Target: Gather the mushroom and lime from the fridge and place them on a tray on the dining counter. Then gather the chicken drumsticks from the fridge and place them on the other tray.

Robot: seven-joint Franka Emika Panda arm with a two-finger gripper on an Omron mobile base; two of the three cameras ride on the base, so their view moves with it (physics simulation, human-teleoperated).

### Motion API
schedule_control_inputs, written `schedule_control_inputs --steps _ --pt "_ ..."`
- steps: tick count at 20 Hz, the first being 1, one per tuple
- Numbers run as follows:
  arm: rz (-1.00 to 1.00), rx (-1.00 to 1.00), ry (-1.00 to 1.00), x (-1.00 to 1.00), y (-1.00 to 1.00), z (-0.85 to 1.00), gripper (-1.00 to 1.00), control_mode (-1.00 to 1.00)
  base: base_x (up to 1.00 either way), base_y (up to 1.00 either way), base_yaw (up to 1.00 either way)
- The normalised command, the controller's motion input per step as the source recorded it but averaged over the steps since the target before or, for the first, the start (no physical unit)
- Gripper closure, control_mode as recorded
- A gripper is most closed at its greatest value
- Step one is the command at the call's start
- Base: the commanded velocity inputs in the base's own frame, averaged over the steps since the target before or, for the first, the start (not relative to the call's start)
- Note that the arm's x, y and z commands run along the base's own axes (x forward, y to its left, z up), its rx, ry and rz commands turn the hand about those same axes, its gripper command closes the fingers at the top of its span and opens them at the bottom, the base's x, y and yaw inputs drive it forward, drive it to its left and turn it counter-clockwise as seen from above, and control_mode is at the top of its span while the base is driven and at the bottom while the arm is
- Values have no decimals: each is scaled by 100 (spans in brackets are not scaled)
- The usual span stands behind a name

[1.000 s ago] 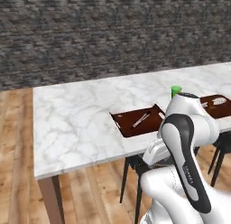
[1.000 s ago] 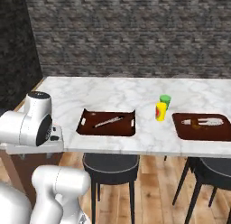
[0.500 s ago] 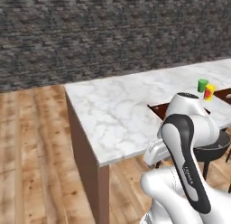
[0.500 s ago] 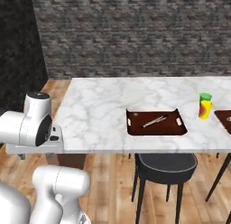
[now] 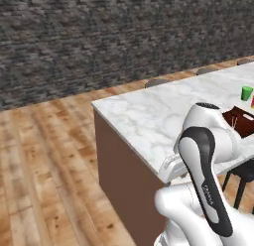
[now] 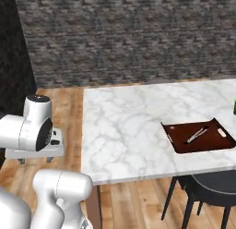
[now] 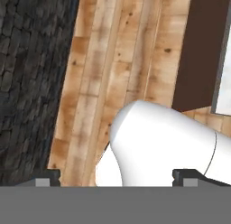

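The dining counter (image 6: 124, 131) has a white marble top and a brown side (image 5: 124, 175). One dark brown tray (image 6: 184, 142) lies on it near the front edge, with a slim utensil (image 6: 197, 134) on it. The left base view shows this tray (image 5: 243, 126) at the far right. My gripper (image 7: 117, 178) is open, its fingertips (image 7: 45, 177) wide apart with nothing between them. It points down at the wooden floor beside the counter's end. The mushroom, lime, chicken drumsticks and fridge are out of view.
A green cup (image 5: 246, 92) stands on the counter beyond the tray. A black stool (image 6: 207, 186) sits under the counter's near edge. A dark stone wall (image 6: 129, 34) runs along the back. Wooden floor (image 5: 44, 160) stretches to the left of the counter.
The whole scene has slid to the right in both base views, so the camera has moved left along the counter. The second tray and the yellow cup have left the right base view.
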Motion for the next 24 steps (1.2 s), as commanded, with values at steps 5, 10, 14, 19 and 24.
schedule_control_inputs --steps 5,10,14,19,24 --pt "0 0 0 0 0 0 -100 100 58 99 -39" --pt "0 0 0 0 0 0 -100 100 44 95 -42" --pt "0 0 0 0 0 0 -100 100 19 95 -43" --pt "0 0 0 0 0 0 -100 100 43 97 -42" --pt "0 0 0 0 0 0 -100 100 57 100 -38"
